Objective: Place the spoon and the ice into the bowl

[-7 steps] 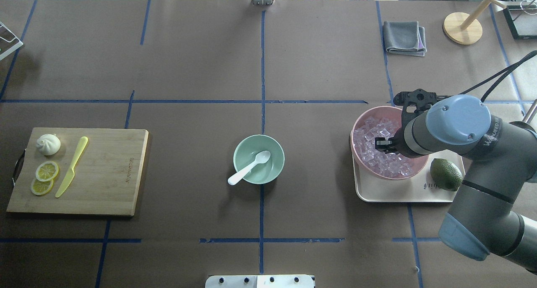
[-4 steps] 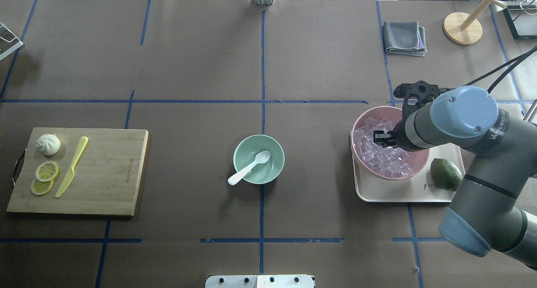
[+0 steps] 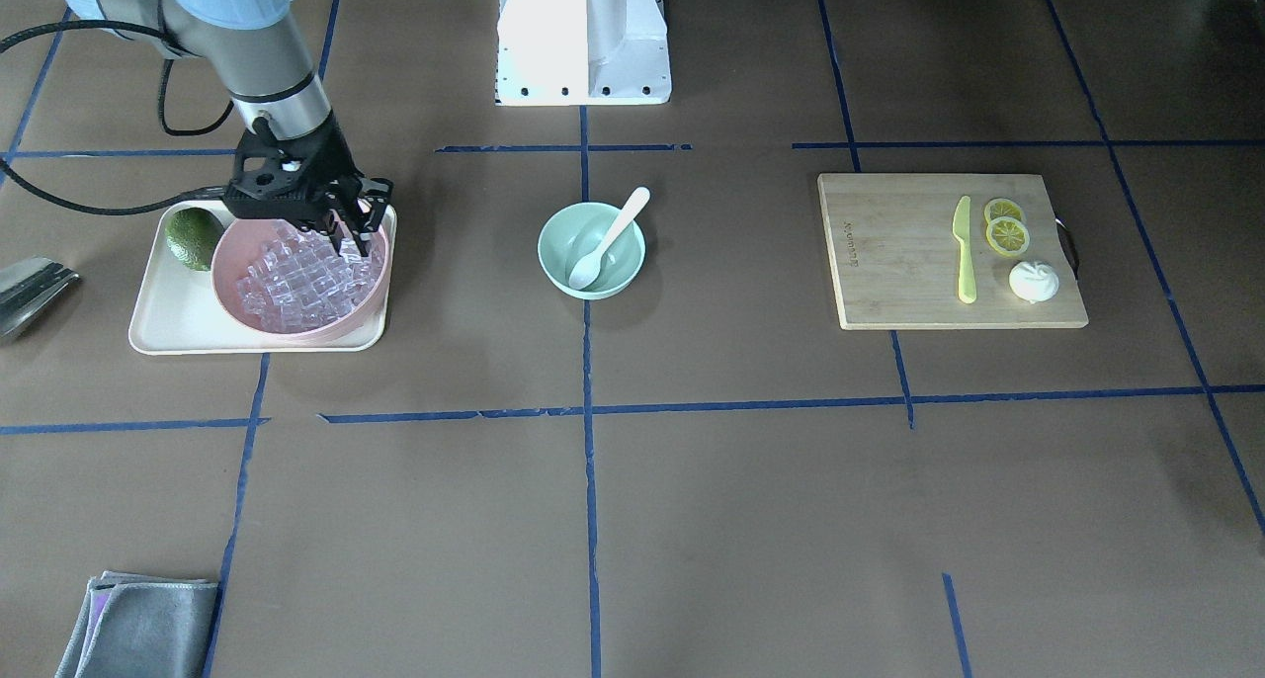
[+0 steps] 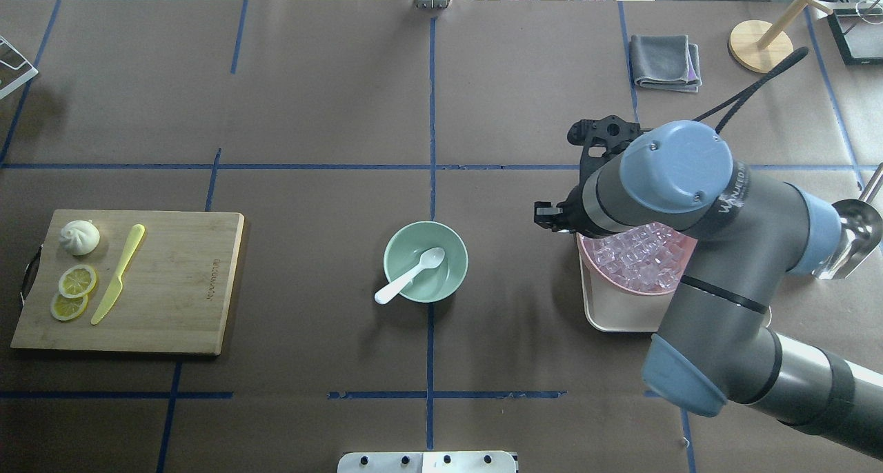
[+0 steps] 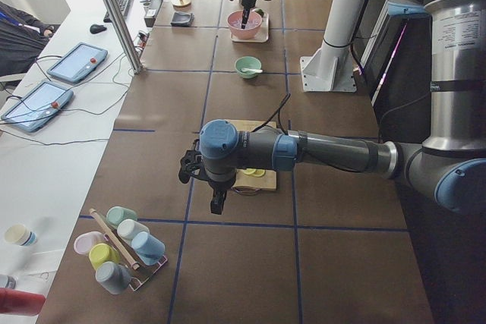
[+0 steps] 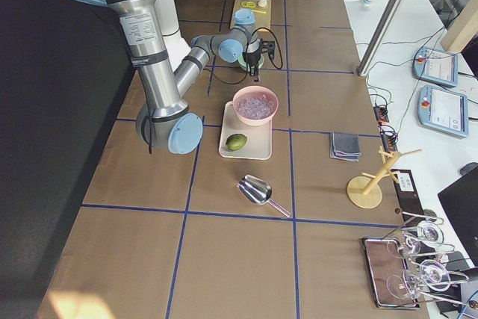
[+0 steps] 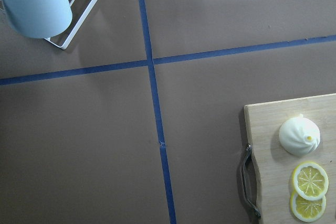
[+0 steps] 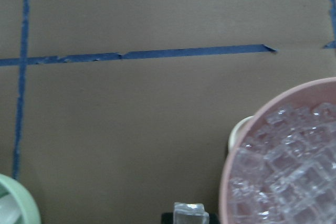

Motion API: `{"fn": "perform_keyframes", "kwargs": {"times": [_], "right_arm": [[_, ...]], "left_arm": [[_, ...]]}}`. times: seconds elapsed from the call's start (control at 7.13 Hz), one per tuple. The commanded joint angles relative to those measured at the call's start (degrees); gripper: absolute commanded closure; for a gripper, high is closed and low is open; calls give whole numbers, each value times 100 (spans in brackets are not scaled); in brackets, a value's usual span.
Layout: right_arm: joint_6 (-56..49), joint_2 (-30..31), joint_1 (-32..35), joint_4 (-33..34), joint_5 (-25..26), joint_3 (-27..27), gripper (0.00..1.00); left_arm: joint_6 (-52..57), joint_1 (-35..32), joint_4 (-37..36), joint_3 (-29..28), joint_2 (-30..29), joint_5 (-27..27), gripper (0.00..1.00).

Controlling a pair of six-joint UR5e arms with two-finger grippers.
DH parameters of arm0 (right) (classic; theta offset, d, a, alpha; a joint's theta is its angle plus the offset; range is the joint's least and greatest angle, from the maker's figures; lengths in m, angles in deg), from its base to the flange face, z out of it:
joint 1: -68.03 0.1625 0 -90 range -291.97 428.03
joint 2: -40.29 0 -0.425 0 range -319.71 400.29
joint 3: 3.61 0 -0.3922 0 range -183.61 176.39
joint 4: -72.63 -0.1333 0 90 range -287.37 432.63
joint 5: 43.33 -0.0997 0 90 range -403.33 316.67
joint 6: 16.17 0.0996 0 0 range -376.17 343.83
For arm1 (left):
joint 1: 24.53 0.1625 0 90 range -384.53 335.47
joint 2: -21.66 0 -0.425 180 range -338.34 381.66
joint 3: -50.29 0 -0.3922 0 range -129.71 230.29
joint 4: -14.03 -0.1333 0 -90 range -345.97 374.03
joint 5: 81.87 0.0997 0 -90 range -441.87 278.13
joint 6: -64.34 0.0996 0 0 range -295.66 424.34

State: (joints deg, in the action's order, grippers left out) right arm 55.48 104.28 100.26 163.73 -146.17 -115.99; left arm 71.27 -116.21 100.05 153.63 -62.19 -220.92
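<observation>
The right end effector (image 4: 543, 216) has lifted clear of the pink bowl (image 4: 585, 256), pinching one ice cube (image 8: 191, 212), and hangs over the surface (image 4: 510, 287), so the carry to the mint bowl (image 4: 394, 249), where the spoon (image 4: 411, 274) already lies, seems underway.

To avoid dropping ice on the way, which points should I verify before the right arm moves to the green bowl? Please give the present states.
1. ice cube sits between the jaws of the right gripper: ok.
2. Gripper is outside the rim of the pink bowl: ok.
3. Free room in the mint bowl beside the spoon: ok.
4. The table between both bowls is bare: ok.
5. Firmness of the hold: cannot tell.
</observation>
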Motion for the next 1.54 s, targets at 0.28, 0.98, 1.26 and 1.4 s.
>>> {"fn": "perform_keyframes", "kwargs": {"times": [0.28,0.98,1.26,1.4], "right_arm": [[945,-1352,-900,541,587,723,100],[1606,-2251,-1271,-35,1178,2428,100],[1590,-2234,-1271,-74,1178,2502,100],[1572,-2234,-1271,-74,1178,2493,98]], "left_arm": [[-7,0,-33,10,148,159,0],[-15,0,-41,10,158,106,0],[-16,0,-41,10,158,106,0],[-16,9,-41,2,149,106,0]]}}
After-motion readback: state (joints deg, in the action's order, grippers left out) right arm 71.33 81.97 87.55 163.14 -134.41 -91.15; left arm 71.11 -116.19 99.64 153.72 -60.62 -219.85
